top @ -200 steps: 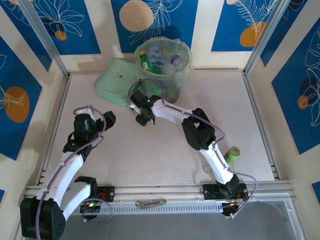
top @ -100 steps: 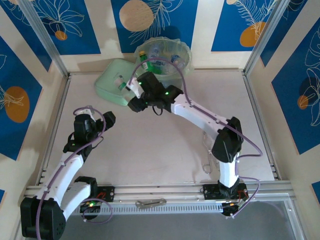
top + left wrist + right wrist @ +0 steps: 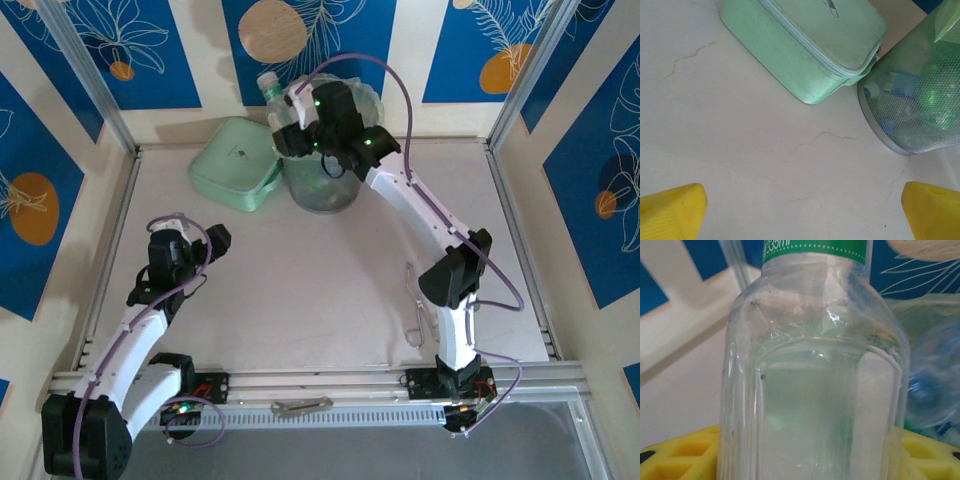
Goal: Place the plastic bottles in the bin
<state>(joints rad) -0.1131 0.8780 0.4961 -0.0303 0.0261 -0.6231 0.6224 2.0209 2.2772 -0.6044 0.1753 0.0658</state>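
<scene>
The clear bottle is held up at the far-left edge of the bin. From above it overlaps the rim, well off the table. Its long axis runs roughly crosswise to the fingers that hold it. In the overhead view the pale cap end points away from the arm, toward the far wall and a little to the left. In the right wrist view the body rises straight up the middle, with a green label band across the top, and the cap is out of sight there.

The right gripper is clamped on the bottle's lower body. One yellow finger shows at the bottom left of that view and the other at the bottom right, with the clear wall pressed between them. Other bottles, clear with blue, lie blurred behind it to the right, inside the bin.

A pale-green zippered case lies flat on the table, touching or nearly touching the bin's left side. The left gripper hovers over bare table nearer the arm bases. Its yellow fingertips are spread wide with nothing between them. In its wrist view the bin's wall shows a fine mesh with bottles dimly visible behind it. Metal tongs lie on the table beside the right arm.
</scene>
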